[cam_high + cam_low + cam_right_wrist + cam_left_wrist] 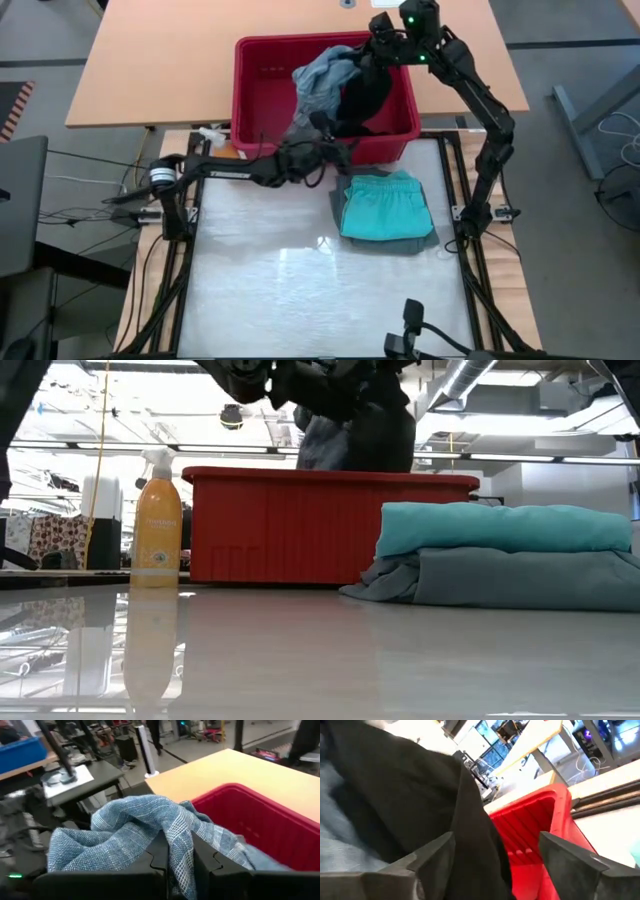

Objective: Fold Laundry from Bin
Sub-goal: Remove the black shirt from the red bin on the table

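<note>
Seemingly, black garment [365, 95] hanging vertically, bin [262, 80]

Bin [262, 90] red; garment in the right pincer [179, 866] blue-grey check [150, 827]; garment at the left pincer [495, 865] black [395, 795].

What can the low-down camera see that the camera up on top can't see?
Only the low view shows the orange plastic spray bottle's label. The high view shows the right pincer lifting the mottled blue-grey cloth, and the left pincer at the soft black garment. Both show the red slotted plastic bin and the bright turquoise folded garment stacked on the grey-green one.
</note>
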Controlling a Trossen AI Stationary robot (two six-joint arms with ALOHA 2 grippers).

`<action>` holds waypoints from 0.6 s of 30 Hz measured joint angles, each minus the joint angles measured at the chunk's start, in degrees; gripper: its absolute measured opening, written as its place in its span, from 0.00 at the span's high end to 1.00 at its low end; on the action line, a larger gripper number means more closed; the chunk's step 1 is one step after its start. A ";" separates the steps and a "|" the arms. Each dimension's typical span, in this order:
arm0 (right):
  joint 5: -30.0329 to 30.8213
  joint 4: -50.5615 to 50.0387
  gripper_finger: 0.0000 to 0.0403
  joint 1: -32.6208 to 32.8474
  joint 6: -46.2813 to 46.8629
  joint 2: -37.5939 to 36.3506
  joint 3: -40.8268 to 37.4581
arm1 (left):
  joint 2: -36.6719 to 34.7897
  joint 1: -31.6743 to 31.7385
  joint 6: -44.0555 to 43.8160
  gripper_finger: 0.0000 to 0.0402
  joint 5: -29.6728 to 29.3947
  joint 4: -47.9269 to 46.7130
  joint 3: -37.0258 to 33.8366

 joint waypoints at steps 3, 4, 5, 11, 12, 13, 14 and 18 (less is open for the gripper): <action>-0.56 0.33 0.84 0.14 0.06 -0.11 0.02 | 2.92 0.83 -1.14 0.26 -1.15 -0.75 2.66; -0.67 0.23 0.84 0.24 0.08 -0.11 0.02 | 3.66 0.97 -1.05 0.26 -3.16 -1.15 3.35; -0.67 0.07 0.84 0.31 0.10 -0.11 0.02 | 4.44 1.08 -0.88 0.26 -5.63 -1.21 4.25; -2.05 -0.61 0.84 0.78 0.91 -0.09 0.02 | 5.00 1.45 -2.74 0.37 -15.70 -0.79 7.00; -2.05 -0.90 0.84 0.80 0.90 -0.09 0.02 | 4.85 1.50 -2.70 0.42 -15.83 -1.12 7.04; -2.03 -1.16 0.84 0.76 0.89 -0.09 0.02 | 4.83 1.48 -2.35 0.50 -15.85 -1.31 7.16; -2.03 -1.37 0.84 0.56 0.89 -0.09 0.02 | 4.79 1.30 -1.86 0.58 -15.88 -1.42 7.26; -2.01 -1.46 0.84 -0.09 0.89 -0.09 0.01 | 4.62 0.18 0.75 0.94 -16.14 -4.03 7.31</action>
